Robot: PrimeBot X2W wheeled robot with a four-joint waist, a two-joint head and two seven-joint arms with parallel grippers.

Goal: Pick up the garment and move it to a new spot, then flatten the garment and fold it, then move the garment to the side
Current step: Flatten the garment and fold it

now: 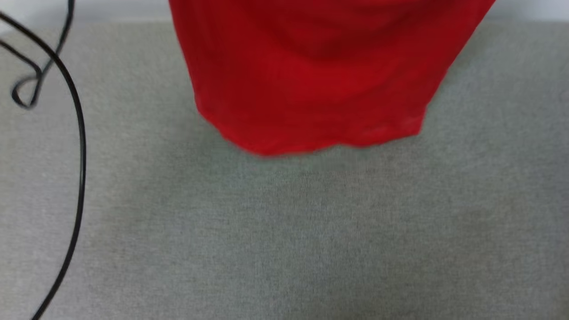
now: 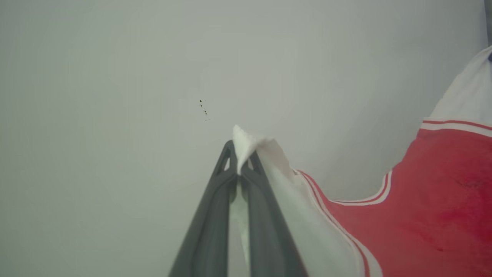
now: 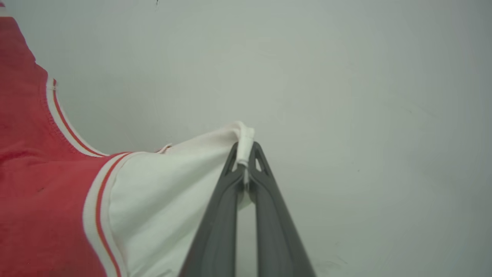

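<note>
Garment (image 1: 311, 75) hangs spread between both arms over the grey table (image 1: 284, 231), its red lower edge blurred. The left pincer (image 2: 239, 153) is clamped tight on the tip of one white sleeve, and the right pincer (image 3: 246, 151) pinches the other. A black cable (image 1: 81, 146) lies along the table's left side.

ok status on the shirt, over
Left gripper shut on a white sleeve, right gripper shut on the other. Garment hanging between them, red hem over grey surface. Black cable off left, apart from it.
</note>
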